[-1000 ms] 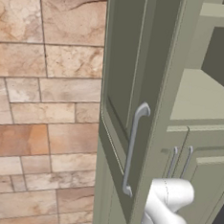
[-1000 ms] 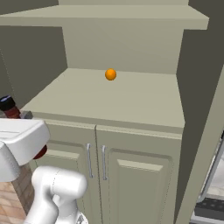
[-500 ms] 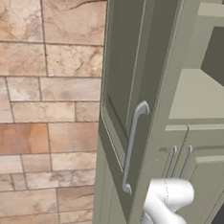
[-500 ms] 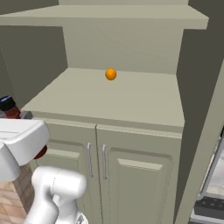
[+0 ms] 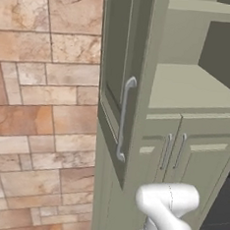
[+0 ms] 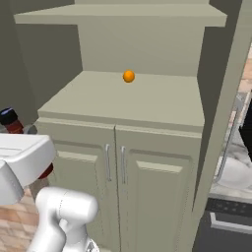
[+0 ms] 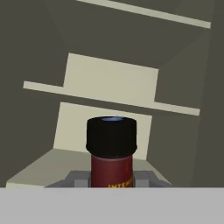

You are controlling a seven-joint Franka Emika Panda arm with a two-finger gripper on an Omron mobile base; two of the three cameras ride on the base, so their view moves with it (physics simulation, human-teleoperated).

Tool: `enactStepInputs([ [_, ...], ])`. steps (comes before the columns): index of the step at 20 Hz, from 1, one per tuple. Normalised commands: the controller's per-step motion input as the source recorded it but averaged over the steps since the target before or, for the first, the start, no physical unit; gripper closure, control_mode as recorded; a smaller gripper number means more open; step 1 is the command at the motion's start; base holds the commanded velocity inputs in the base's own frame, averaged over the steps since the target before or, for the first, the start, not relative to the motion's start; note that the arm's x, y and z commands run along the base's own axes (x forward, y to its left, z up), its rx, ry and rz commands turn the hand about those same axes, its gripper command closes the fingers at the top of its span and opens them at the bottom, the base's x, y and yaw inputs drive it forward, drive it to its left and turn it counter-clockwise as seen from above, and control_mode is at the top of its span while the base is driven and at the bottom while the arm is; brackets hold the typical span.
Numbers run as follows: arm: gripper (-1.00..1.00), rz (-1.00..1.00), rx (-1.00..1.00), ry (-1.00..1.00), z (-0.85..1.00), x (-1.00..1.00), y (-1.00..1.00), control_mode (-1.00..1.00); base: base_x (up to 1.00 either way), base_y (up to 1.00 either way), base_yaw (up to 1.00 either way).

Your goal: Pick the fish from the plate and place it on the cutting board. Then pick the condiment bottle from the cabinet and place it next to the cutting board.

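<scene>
Dark-red glass and a black cap sit closest to the hand camera: the condiment bottle [image 7: 111, 153] stands upright between the gripper [image 7: 111, 179], whose 2 grey fingertips [image 7: 78, 180] press against its upper body from either side. The jaws are pinched on the bottle, with the cap and neck rising above them. Yellow lettering shows on the bottle between the fingertips but is too small to read.

From the right base camera, the bottle [image 6: 14, 129] peeks out at the left edge, its black cap above the white arm link [image 6: 22, 160] that hides most of its body. It hangs in front of and left of the cabinet [image 6: 147, 113], outside the shelf recess and level with the shelf's front edge.

Beyond the bottle, the sage-green cabinet has 2 lower doors [image 6: 152, 197] with slim silver pulls, shut beneath the flat shelf. On that shelf, well back toward the rear wall, rests a small orange ball [image 6: 128, 76]. A second shelf board spans the recess above it.

In the left base view the long cabinet door [image 5: 120, 88] stands swung open toward the camera, its curved silver bar handle [image 5: 124, 119] upright. Behind it runs a tan and brown stone-tile wall [image 5: 39, 105].
</scene>
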Motion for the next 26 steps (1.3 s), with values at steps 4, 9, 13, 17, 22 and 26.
enactStepInputs([
  [4,1.0,0.0,0.0,0.0,0.0,0.0,0.0,1.0,-0.51,0.0,0.0],
  [9,1.0,0.0,0.0,0.0,0.0,0.0,0.0,1.0,-0.52,0.0,0.0],
  [13,1.0,0.0,0.0,0.0,0.0,0.0,0.0,1.0,-0.53,0.0,0.0],
  [17,1.0,0.0,0.0,0.0,0.0,0.0,0.0,1.0,-0.5,0.0,0.0],
  [22,1.0,0.0,0.0,0.0,0.0,0.0,0.0,1.0,-0.15,-0.04,0.0],
  [26,1.0,0.0,0.0,0.0,0.0,0.0,0.0,1.0,-0.01,-0.2,0.0],
])
